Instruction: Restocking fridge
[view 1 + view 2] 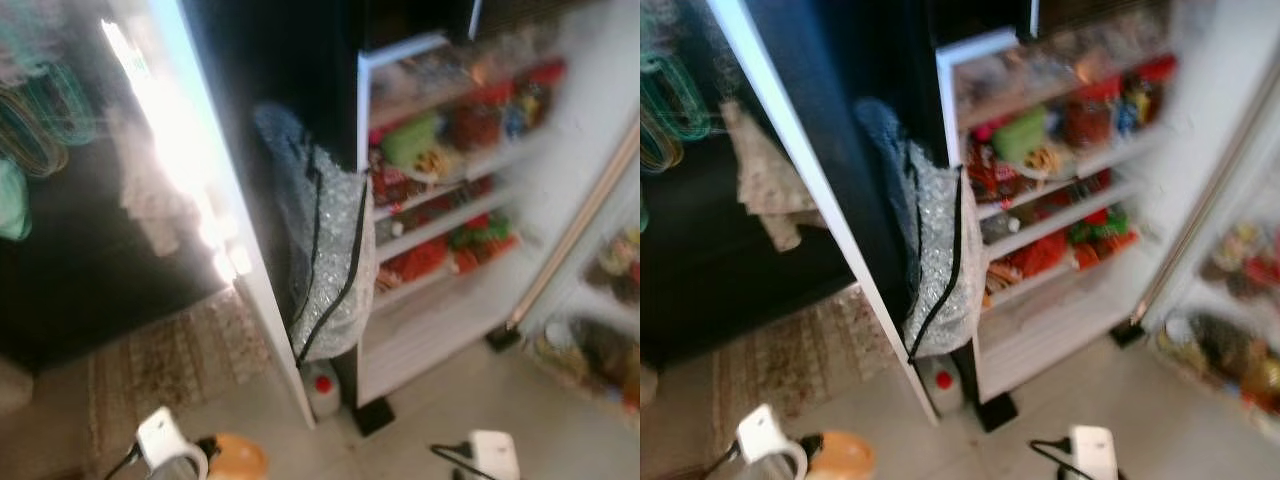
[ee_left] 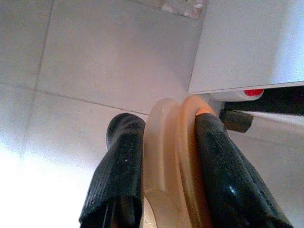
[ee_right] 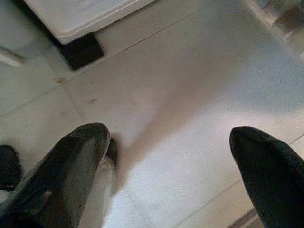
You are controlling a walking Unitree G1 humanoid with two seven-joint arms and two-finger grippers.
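Head views are blurring, so the robot is probably walking or turning: this looks like the carry-in step, item in hand, not yet at the shelves. Left pincer (image 2: 166, 156) is clenching a tan rounded item (image 2: 173, 156), both black fingers (image 2: 118, 175) pressing its sides; it is hanging low over the tiled floor (image 2: 95, 61), and from the head it is showing as an orange-tan blob (image 1: 235, 457) at the bottom edge. What the item is exactly, cannot tell. Right pincer (image 3: 171, 175) is hanging released, fingers spread wide, nothing between them, just floor below. Fridge (image 1: 440, 330) is standing open ahead and to the right, shelves (image 1: 450, 220) already crowded with red and green packs; the bottom shelf appears to be offering the most bare room. Next move is calling for closing in, lifting the left arm to shelf height and finding a gap. Watch-outs: a silvery insulated bag (image 1: 330, 250) is hanging just beside the fridge's left edge, a white bottle with red cap (image 1: 322, 388) is standing on the floor below it, and the open door (image 1: 585, 210) with its loaded racks is bounding the right side. Floor in front looks open; a rug (image 1: 170, 360) is lying off to the left.
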